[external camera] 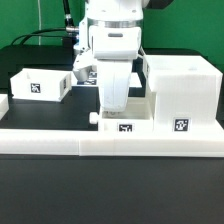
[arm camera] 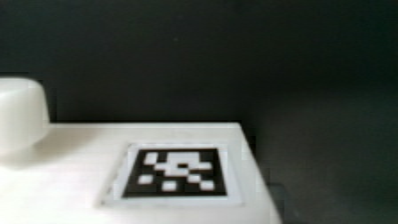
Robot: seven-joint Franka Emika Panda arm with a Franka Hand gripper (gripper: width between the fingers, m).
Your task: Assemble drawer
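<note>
The gripper (external camera: 112,107), its width impossible to tell, hangs over the small tray (external camera: 128,123) partly in the housing (external camera: 182,90); an off-centre grasp could tilt it.

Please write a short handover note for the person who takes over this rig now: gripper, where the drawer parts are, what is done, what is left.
Gripper: low over the middle tray; open or shut cannot be told.
Left tray: stands alone at the exterior view's left.
Housing: at the exterior view's right, with the middle tray partly in it.
Done: the middle tray is partly in the housing.
Left: push the middle tray fully in and put the left tray into the housing.
</note>
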